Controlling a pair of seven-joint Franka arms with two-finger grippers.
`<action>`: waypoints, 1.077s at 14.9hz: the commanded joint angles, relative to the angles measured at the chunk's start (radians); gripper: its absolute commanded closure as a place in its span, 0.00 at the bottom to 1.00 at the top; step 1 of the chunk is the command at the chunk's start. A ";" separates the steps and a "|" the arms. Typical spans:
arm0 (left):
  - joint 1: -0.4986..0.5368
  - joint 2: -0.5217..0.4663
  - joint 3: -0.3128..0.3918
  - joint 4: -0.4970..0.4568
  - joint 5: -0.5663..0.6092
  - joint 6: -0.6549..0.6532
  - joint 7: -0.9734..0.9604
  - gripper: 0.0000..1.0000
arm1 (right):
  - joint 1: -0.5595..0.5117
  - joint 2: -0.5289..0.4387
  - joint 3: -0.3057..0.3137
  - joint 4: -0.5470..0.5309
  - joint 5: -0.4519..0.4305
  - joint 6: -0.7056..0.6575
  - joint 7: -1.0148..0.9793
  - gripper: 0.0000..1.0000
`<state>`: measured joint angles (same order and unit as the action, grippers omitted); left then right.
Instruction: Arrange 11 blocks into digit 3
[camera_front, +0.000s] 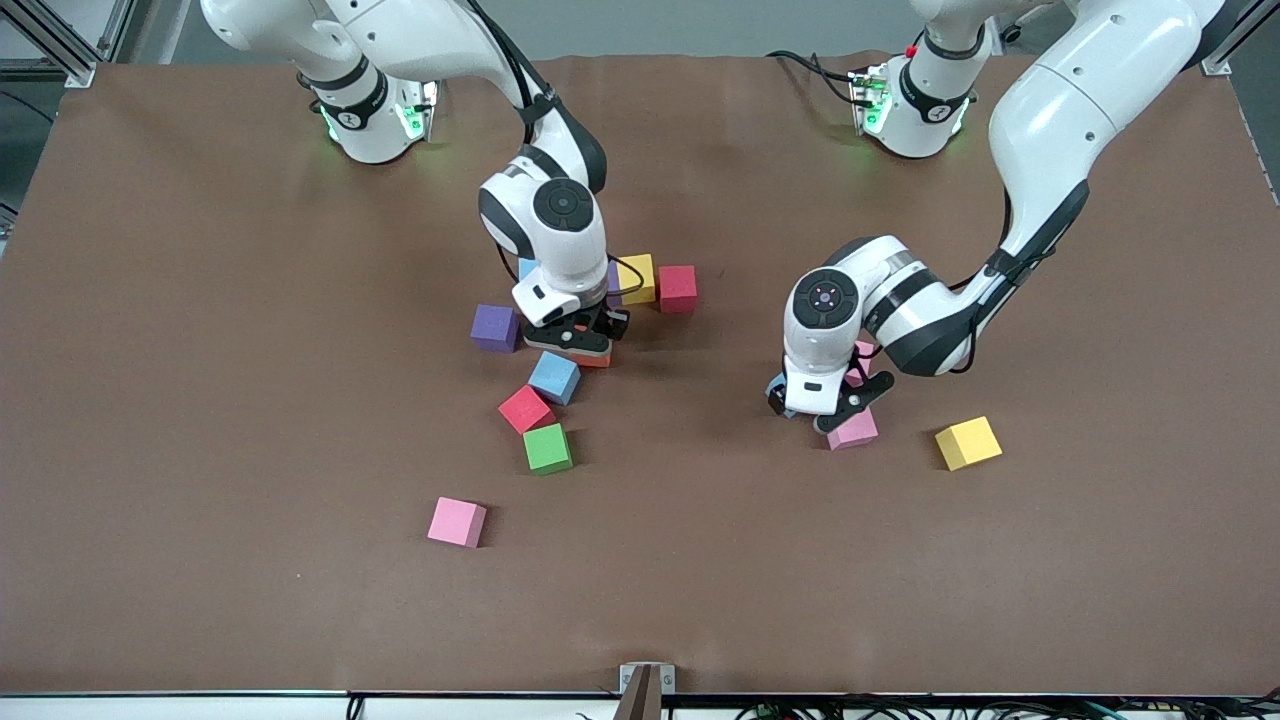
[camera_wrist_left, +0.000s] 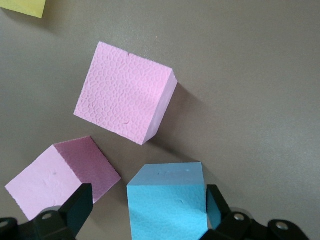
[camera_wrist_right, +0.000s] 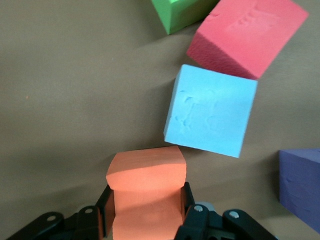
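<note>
My right gripper (camera_front: 582, 345) (camera_wrist_right: 145, 210) is shut on an orange block (camera_front: 596, 358) (camera_wrist_right: 146, 175), low over the table beside a blue block (camera_front: 554, 377) (camera_wrist_right: 210, 110). Red (camera_front: 526, 409), green (camera_front: 547, 448) and purple (camera_front: 495, 328) blocks lie close by. My left gripper (camera_front: 812, 408) (camera_wrist_left: 147, 212) is open, its fingers (camera_wrist_left: 216, 205) straddling a light blue block (camera_wrist_left: 167, 200). Two pink blocks (camera_wrist_left: 125, 92) (camera_wrist_left: 55, 175) lie just past it. A yellow (camera_front: 636, 278) and a red block (camera_front: 677, 288) sit side by side by the right wrist. No digit 3 shows.
A lone pink block (camera_front: 457, 522) lies nearer the front camera. A yellow block (camera_front: 967, 443) sits toward the left arm's end. The right arm partly hides another blue block (camera_front: 527, 268). A brown mat (camera_front: 200, 400) covers the table.
</note>
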<state>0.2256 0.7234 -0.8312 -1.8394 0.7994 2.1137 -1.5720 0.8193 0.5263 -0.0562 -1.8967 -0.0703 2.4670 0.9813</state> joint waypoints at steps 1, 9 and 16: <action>0.015 -0.030 -0.008 -0.052 -0.014 0.057 -0.006 0.00 | -0.002 0.015 0.001 0.024 -0.023 -0.017 -0.053 0.51; 0.023 -0.022 -0.006 -0.064 -0.011 0.084 -0.023 0.00 | 0.021 0.006 0.006 0.025 -0.020 -0.092 -0.055 0.51; 0.034 -0.009 -0.002 -0.064 -0.009 0.129 -0.023 0.03 | 0.047 -0.002 0.013 0.025 -0.006 -0.115 -0.039 0.51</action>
<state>0.2504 0.7252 -0.8302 -1.8882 0.7994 2.2272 -1.5873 0.8646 0.5357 -0.0523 -1.8682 -0.0757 2.3733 0.9301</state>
